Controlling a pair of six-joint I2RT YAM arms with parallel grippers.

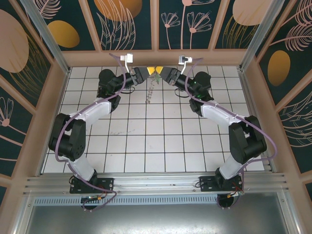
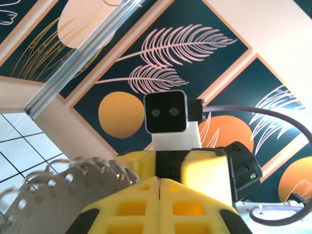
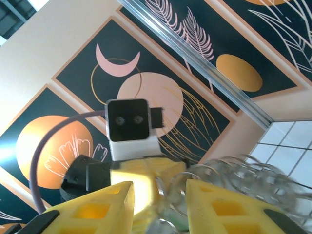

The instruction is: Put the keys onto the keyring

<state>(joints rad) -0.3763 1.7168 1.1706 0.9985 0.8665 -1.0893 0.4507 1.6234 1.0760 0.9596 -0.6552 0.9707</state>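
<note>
Yellow, pressed together, my left gripper (image 2: 158, 195) pinches the grey keyring (image 2: 53, 195) while my right gripper (image 3: 161, 204), jaws partly apart, is close to the green key (image 3: 174, 223) among silvery loops (image 3: 229, 173).

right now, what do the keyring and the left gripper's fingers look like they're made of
Keyring: likely metal, a dull grey band with punched holes and silvery wire loops along its edge. Left gripper fingers: probably moulded or printed plastic, matte yellow with square recesses.
</note>
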